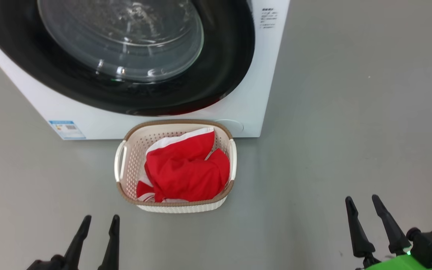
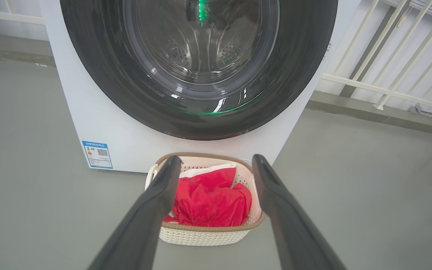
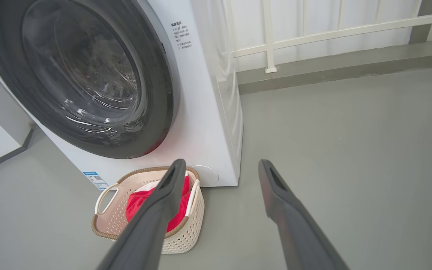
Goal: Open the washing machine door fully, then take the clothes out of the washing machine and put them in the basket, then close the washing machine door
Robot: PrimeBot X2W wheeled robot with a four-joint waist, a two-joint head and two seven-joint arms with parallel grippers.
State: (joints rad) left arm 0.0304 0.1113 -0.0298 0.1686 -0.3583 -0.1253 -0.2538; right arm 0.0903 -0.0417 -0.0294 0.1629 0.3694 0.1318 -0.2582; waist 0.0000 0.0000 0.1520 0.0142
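The left gripper [image 1: 101, 217] and right gripper [image 1: 361, 198] are hanging spread and empty. Farther off, nearer the left, the cream perforated plastic basket [image 1: 178, 122] is holding the bright red fabric clothes [image 1: 186, 168]; behind it the round glossy black washing machine door [image 1: 219, 75] is looking shut.

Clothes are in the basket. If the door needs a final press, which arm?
Left, probably. The left end effector, open, lines up with the washing machine door and faces it squarely; the right end effector aims at the floor beside it.

The clothes [image 1: 186, 170] lie in the basket [image 1: 174, 125] before the washing machine [image 1: 163, 123].
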